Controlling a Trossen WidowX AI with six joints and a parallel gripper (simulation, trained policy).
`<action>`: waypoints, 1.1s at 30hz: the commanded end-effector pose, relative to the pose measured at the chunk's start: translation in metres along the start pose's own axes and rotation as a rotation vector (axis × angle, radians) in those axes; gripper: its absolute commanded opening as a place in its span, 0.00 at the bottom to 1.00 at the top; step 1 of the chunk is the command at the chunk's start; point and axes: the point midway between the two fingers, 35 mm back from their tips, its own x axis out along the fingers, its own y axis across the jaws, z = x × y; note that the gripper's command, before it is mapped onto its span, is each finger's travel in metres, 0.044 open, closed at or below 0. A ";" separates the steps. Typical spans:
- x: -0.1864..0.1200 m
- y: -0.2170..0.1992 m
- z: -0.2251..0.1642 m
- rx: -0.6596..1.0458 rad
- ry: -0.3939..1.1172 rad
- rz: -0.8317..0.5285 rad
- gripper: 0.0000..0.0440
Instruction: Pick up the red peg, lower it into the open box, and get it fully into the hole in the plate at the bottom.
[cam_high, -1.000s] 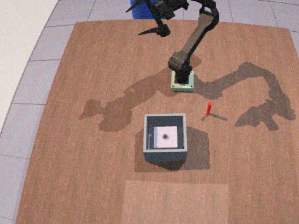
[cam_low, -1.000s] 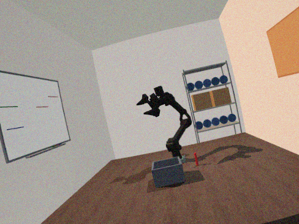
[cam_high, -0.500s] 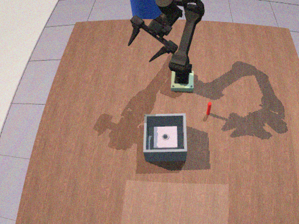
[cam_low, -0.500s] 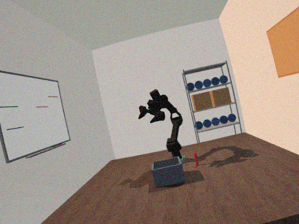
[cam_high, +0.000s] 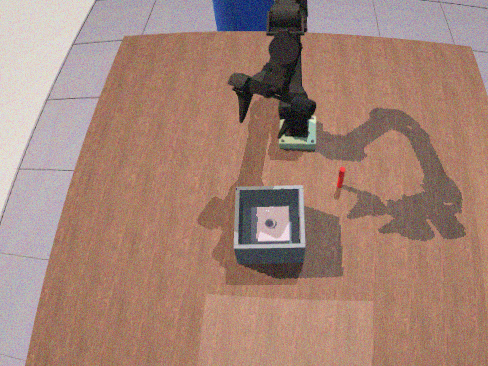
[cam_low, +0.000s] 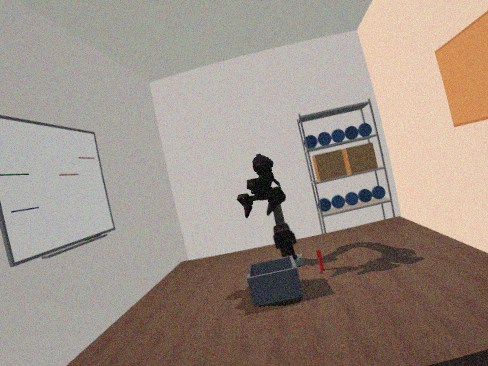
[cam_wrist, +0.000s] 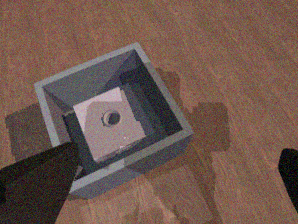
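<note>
Stretching from its left edge in the top view, the bare wood of the tabletop (cam_high: 150, 200) (cam_low: 200, 325) (cam_wrist: 240, 50) gives broad room before the open box (cam_high: 269, 246) (cam_low: 275, 290) (cam_wrist: 90, 63), whose four walls stand around a pale plate (cam_high: 281, 215) (cam_wrist: 95, 135) with a round hole (cam_high: 270, 223) (cam_wrist: 112, 118). Farther right, the red peg (cam_high: 341, 178) (cam_low: 320, 261) stands upright on the wood, outside the box and well apart from its wall, with more open wood between it and the right edge. The claw (cam_high: 262, 127) (cam_low: 258, 215) (cam_wrist: 180, 156) hangs high above the tabletop, open wide with nothing between its fingers, which point downward; from it the black arm (cam_high: 284, 50) (cam_low: 284, 240) bends back to the right and down to its pale green base plate (cam_high: 312, 142). The exterior view shows the claw's height above the box, while the box's front wall hides the plate there. The wrist view looks down into the box from between the spread fingers and shows the dark hole plainly, but the peg appears only in the top and exterior views.

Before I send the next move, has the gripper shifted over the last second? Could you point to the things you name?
Yes. In the top view the open gripper (cam_high: 261, 127) (cam_low: 260, 212) has come in from beyond the table's (cam_high: 150, 225) far edge and now hangs over the wood.
</note>
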 end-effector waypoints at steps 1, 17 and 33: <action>0.011 0.017 -0.014 0.050 0.083 0.033 1.00; 0.039 0.091 -0.093 0.299 0.467 0.017 1.00; 0.072 0.139 -0.158 0.516 0.639 -0.083 1.00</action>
